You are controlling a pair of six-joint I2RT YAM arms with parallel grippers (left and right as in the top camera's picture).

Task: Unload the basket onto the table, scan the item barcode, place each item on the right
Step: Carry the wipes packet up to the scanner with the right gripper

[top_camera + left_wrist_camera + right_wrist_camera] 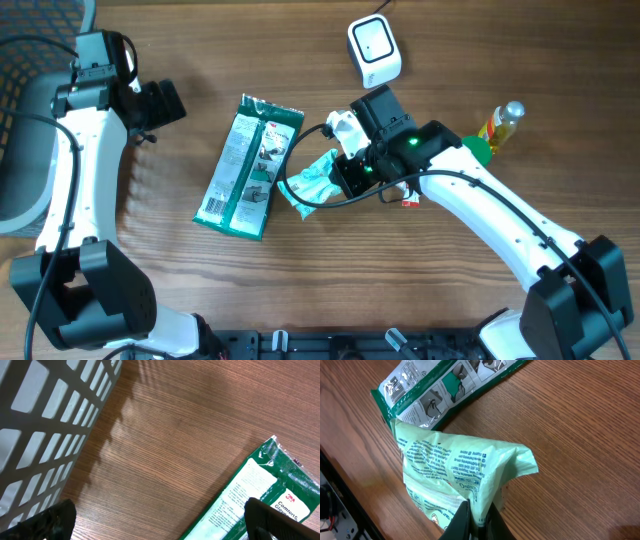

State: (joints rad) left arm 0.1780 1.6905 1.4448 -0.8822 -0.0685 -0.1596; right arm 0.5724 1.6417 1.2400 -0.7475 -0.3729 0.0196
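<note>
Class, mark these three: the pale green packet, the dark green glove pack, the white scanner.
pale green packet [455, 467]: right wrist view, middle of its printed face.
dark green glove pack [248, 165]: overhead view, centre of the pack.
white scanner [373, 48]: overhead view, its top face.

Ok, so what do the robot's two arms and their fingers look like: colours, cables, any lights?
The left arm and right arm look alike, with smooth white shells and black joint housings. Thin black cables run along both, and one black cable loops beside the right wrist. A small green light glows on that wrist's black housing. The left fingers and right fingers are black.
</note>
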